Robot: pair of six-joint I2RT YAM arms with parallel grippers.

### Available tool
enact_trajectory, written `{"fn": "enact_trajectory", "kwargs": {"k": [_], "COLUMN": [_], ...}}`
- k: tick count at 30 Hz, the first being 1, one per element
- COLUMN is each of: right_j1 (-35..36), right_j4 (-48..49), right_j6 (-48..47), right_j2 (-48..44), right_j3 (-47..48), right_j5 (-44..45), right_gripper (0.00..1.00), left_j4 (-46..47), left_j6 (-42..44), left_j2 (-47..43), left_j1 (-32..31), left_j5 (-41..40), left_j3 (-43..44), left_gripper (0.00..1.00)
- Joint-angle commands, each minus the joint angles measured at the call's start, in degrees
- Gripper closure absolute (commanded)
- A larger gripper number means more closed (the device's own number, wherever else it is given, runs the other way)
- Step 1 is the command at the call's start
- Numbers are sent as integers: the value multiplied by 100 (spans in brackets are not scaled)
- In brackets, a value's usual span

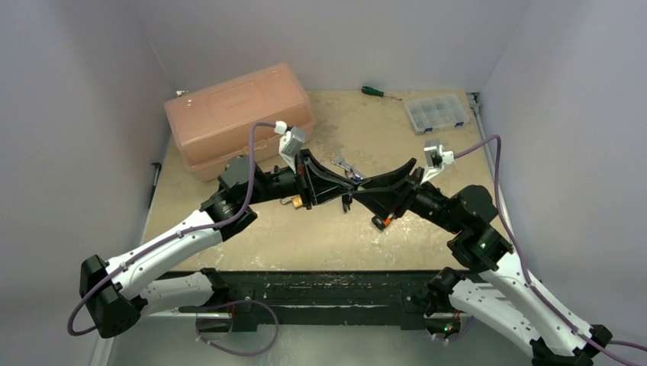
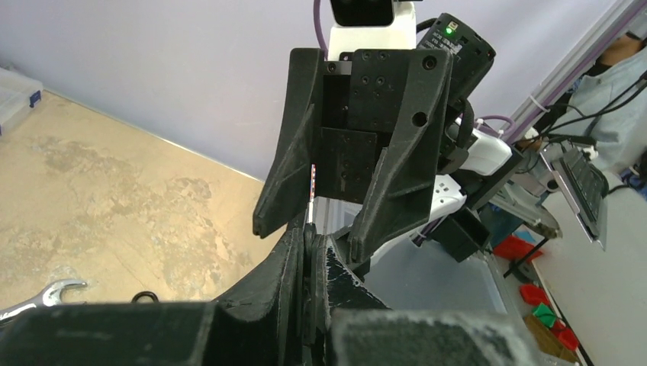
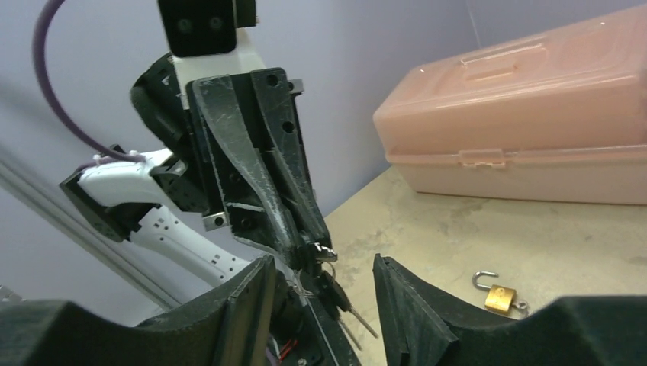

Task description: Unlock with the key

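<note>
The tan table (image 1: 328,236) spreads in front of me, walled in by pale panels. At its far left corner sits the pink toolbox (image 1: 238,114), lid down. My two arms reach in toward each other over the middle of the table, so that my claws meet nose to nose above it.

My left claw (image 3: 313,242) is pinched tight, its fingers pressed together on the head of the key (image 3: 323,252), and it holds the key up in the air, clear of the table. My right claw (image 3: 320,267) stands partly open. Its two fingers are spread to either side of the left claw's tip and the key, with a gap showing on both sides, and it grips nothing.

At the far right lies a clear organiser box (image 1: 436,113) with small compartments. A silver wrench (image 1: 341,163) lies on the table just beyond my claws, and a green-handled screwdriver (image 1: 374,91) rests along the back edge.

The brass padlock (image 3: 500,297) lies flat on the table on the near side of the toolbox, beside my left wrist and touching neither claw. I cannot tell whether its shackle is latched. More keys (image 3: 339,297) dangle below the held one.
</note>
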Motion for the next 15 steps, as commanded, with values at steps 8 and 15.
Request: {"fn": "enact_trajectory", "kwargs": {"k": [8, 15], "right_j1": [-13, -6], "right_j4": [631, 647], "right_j6": [15, 43], "right_j2": [-261, -131], "right_j3": [-140, -140], "right_j5": [-337, -414], "right_gripper": [54, 75], "left_j4": [-543, -541], "left_j6": [427, 418], "left_j2": [-78, -69], "left_j1": [-32, -32], "left_j5": [438, 437], "left_j3": [478, 499], "left_gripper": [100, 100]}}
